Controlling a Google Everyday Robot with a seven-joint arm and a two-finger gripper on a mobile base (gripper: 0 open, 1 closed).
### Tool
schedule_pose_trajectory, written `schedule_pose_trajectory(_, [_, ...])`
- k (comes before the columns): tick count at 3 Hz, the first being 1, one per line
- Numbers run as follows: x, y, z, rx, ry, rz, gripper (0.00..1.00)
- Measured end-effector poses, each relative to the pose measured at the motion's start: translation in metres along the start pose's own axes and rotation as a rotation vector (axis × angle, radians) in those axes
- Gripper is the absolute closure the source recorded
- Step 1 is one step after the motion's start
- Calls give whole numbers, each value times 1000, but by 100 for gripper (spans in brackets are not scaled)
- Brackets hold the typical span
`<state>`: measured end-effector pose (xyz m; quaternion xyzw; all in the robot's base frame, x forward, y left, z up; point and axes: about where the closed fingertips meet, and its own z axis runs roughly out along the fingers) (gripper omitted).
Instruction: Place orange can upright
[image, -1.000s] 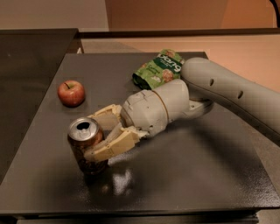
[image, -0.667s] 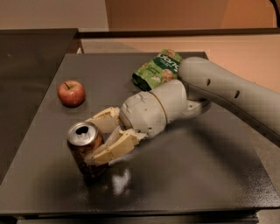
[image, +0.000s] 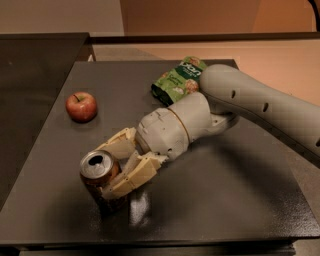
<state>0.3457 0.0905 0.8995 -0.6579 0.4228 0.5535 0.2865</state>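
Observation:
The orange can (image: 99, 165) stands upright near the front left of the dark table (image: 225, 200), its silver top and pull tab facing up. My gripper (image: 106, 171) reaches in from the right and has the can between its two open cream fingers (image: 131, 179), one behind the can and one in front. The lower body of the can is partly hidden by the front finger. The grey arm (image: 260, 105) stretches back to the right edge of the view.
A red apple (image: 81, 106) sits on the table at the left, behind the can. A green snack bag (image: 179, 80) lies at the back of the table, partly behind my arm. A dark counter (image: 35, 65) adjoins the table at the left.
The gripper and the can have shifted very slightly. The can stays upright between the fingers. The apple and bag have not moved.

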Motion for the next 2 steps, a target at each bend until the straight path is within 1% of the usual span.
schedule_pose_trajectory(1, [-1, 0, 2, -2, 1, -3, 0])
schedule_pose_trajectory(2, [-1, 0, 2, -2, 1, -3, 0])
